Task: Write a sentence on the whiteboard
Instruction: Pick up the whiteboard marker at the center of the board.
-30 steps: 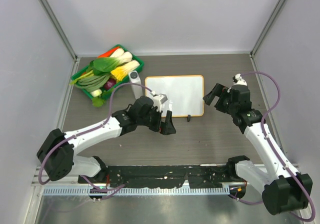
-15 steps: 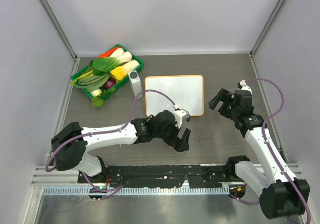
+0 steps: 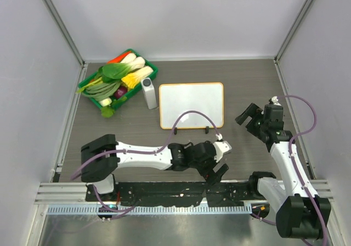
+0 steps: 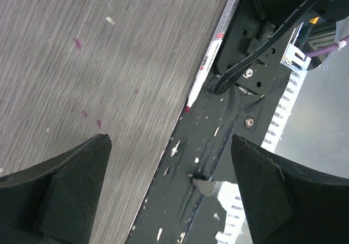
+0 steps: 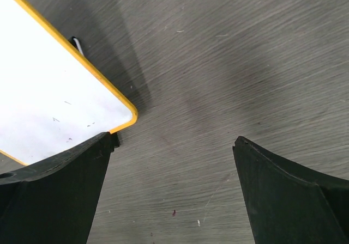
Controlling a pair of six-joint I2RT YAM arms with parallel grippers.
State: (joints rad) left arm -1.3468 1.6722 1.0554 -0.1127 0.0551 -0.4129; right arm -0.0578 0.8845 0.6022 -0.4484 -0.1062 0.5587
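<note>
My left gripper (image 4: 169, 192) hangs with its fingers (image 4: 68, 195) spread wide and nothing between them. It points down at the near edge of the bench (image 3: 247, 81), where a marker (image 4: 210, 53) lies along the seam between the wood grain and the black base rail (image 4: 218, 146). The marker's fine tip shows, but its magenta end is cut off by the top of the wrist view. I judge the arm is folded low across its own base for that pen, since nothing can be written until it is picked up. The jaws stand apart from the barrel, not yet around it. In the top view the marker shows only as a thin pale strip, so I have mostly the wrist camera to line up on. My right gripper (image 5: 172, 192) is likewise open and empty, hovering just off the near right corner of the whiteboard (image 3: 191, 104). I take that as a waiting post from which it could steady the frame. The board lies flat in the middle of the bench, clip feet (image 5: 78, 43) on its near edge, and its face reads blank to me apart from a few faint specks. A green tray (image 3: 153, 70) of vegetables sits toward the far left corner. Between the tray and the board stands a small pale upright container (image 3: 148, 92) that I cannot identify. Pink flecks (image 4: 77, 42) dot the wood near the left fingers.
</note>
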